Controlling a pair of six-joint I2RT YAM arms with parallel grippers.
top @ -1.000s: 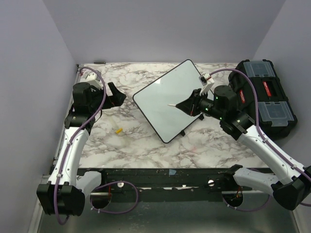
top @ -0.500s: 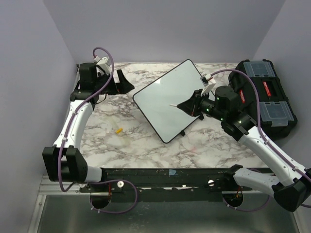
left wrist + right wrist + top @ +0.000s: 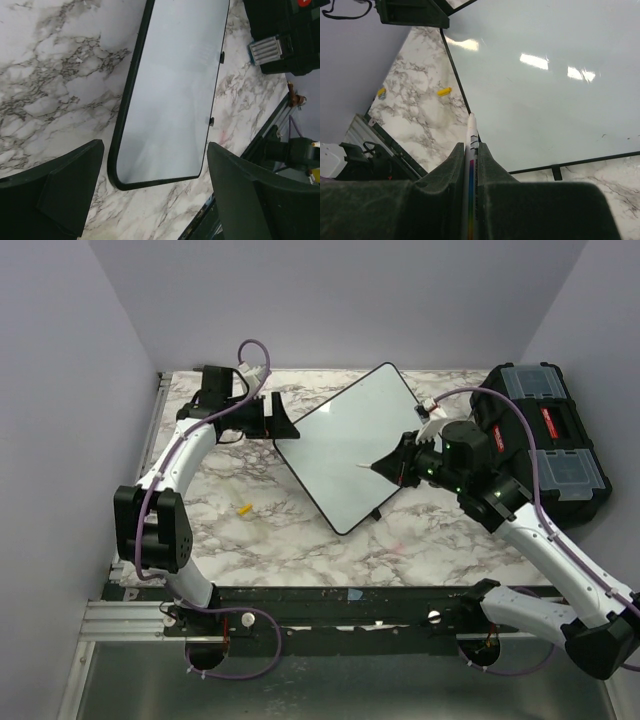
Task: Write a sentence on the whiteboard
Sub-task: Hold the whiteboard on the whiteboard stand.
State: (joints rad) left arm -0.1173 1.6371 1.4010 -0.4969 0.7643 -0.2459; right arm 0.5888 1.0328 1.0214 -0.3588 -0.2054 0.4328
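The whiteboard (image 3: pixel 345 440) lies cornerwise on the marble table (image 3: pixel 300 540), with a black toolbox (image 3: pixel 548 440) to its right. From above, the left gripper (image 3: pixel 278 424) sits at the board's left corner. Its wrist view shows its fingers (image 3: pixel 65 190) spread wide, holding nothing. The right gripper (image 3: pixel 385 466) hangs over the board. Its wrist view shows it clamped tight on a marker (image 3: pixel 471 140). A yellow cap (image 3: pixel 244 508) lies on the marble.

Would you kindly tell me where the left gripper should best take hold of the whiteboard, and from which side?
Probably the thin black rim at the left corner, approached from the left by the open left gripper: the whiteboard lies flat on small feet, and the marker in the right gripper occupies the other side.
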